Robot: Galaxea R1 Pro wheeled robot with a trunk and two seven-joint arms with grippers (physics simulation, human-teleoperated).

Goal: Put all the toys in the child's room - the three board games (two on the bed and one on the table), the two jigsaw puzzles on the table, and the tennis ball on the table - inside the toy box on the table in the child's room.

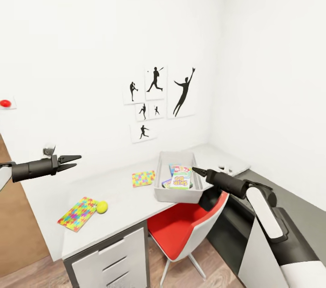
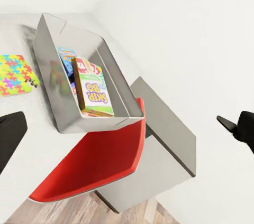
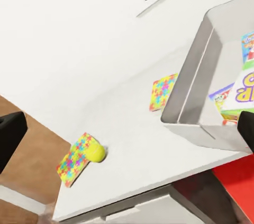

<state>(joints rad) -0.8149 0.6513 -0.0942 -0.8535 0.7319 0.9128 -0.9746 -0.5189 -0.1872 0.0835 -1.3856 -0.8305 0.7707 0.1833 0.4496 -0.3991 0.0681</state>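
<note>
The grey toy box [image 1: 179, 194] stands on the pale table [image 1: 122, 204]. Inside it a white and green SKIP-BO board game [image 1: 181, 178] leans on other colourful board games [image 2: 66, 57]. One jigsaw puzzle [image 1: 143, 178] lies flat just left of the box. A second jigsaw puzzle [image 1: 78, 213] lies near the table's left front, with the yellow-green tennis ball [image 1: 102, 207] touching its right edge. My right gripper [image 1: 198, 171] hovers open and empty at the box's right rim. My left gripper [image 1: 72, 161] hangs open and empty, high above the table's left end.
A red chair [image 1: 185, 227] is tucked under the table in front of the box. White drawers [image 1: 113, 261] sit under the left end. A dark grey side unit [image 1: 276, 195] runs along the right wall. Sports silhouettes [image 1: 156, 102] hang on the wall behind.
</note>
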